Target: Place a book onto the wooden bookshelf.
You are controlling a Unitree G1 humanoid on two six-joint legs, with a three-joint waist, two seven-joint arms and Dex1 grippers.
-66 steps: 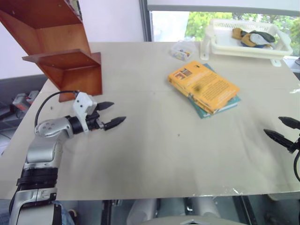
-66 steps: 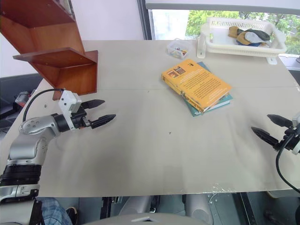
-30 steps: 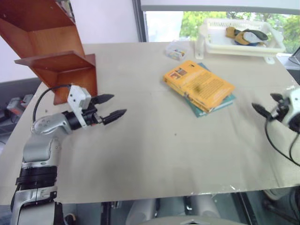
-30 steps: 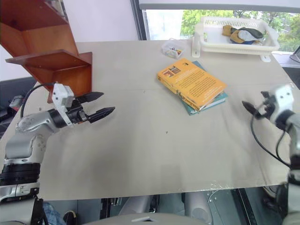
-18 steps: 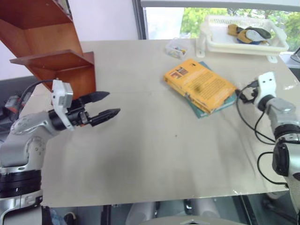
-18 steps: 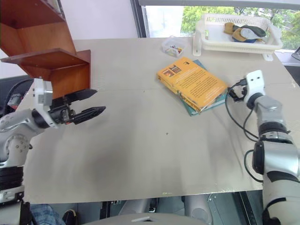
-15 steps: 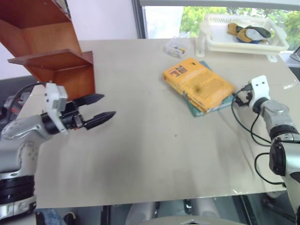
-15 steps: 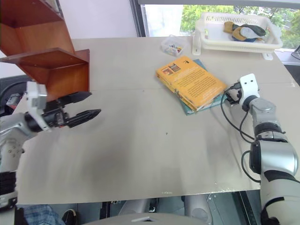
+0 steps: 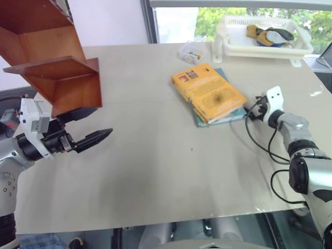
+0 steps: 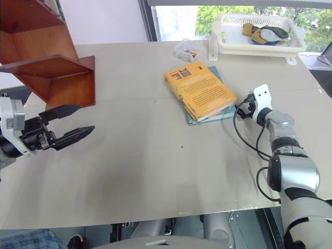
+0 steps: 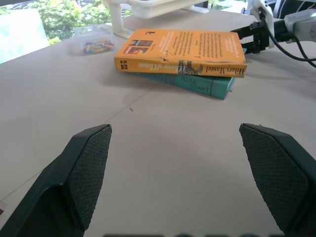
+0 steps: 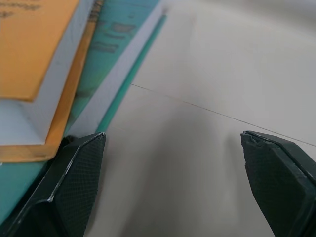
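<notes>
The book (image 9: pixel 208 92) is lying flat, cover up, right of centre in the upper half of the head view, stacked on a thinner teal book (image 9: pixel 222 115) that is peeking out below and to the right. In the left wrist view its yellow spine (image 11: pixel 180 67) is showing dark lettering that seems to read "Hilary Mantel" at one end; the rest is too small to read, as is the lettering on the teal spine. The cover is orange-yellow with lines of small dark text and two small pictures at the end toward the upper left.

The bench (image 9: pixel 155 171) is carrying a pale beige sheet, with a faint seam running across it. Beyond its far edge, a window is showing green foliage at the top of the frame. A white basket (image 9: pixel 236 45) holding some cloth items is sitting at the upper right, and a small clear box (image 9: pixel 190 52) of coloured bits is standing just left of it. The bookshelf (image 9: pixel 49 62), reddish-brown with slanted sides, is standing at the upper left.

The left pincer (image 9: pixel 88 127) is hovering at the left edge with its fingers spread apart, nothing between them. The right pincer (image 10: pixel 239 110) is sitting just beside the stack's right corner, fingers wide apart in its wrist view, one finger (image 12: pixel 74 185) against the teal book's edge.
</notes>
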